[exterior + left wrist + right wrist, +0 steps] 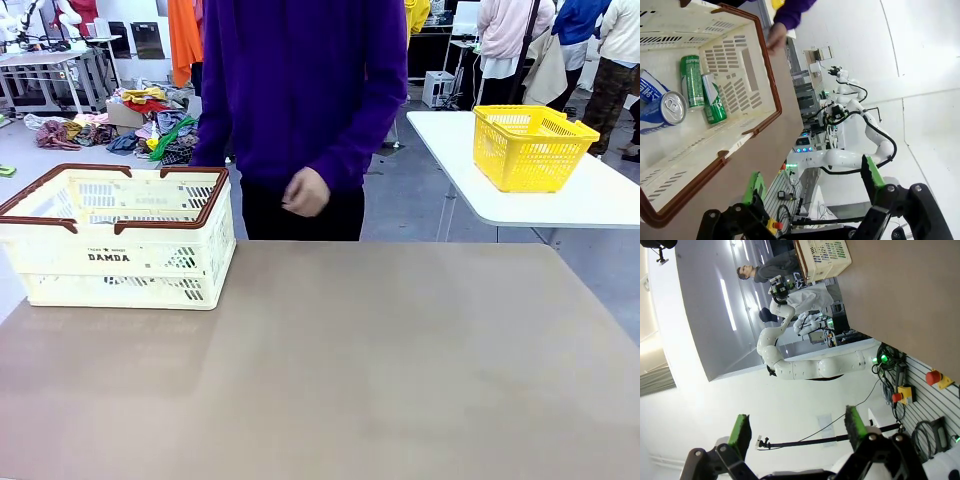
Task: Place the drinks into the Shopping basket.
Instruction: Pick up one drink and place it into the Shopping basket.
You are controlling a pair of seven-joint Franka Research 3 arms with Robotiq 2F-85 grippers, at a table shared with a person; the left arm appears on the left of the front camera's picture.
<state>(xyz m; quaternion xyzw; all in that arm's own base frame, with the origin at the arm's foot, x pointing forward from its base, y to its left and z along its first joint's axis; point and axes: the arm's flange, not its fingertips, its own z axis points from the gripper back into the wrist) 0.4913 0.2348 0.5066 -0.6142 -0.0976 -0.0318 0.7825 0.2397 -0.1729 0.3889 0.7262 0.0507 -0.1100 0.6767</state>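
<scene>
Drinks lying inside Shopping basket

I see the basket holding two green cans lying side by side and what looks like two blue cans at the edge. A person's hand hovers past its rim. My left gripper is spread, empty.

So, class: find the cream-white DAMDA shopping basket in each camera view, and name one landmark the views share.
Front view: shopping basket on the table's far left, in front of the person.
Left wrist view: it takes up the upper left, with cans lying inside.
Right wrist view: small at the top edge, on the table's end.
Shared landmark: the brown table.
</scene>
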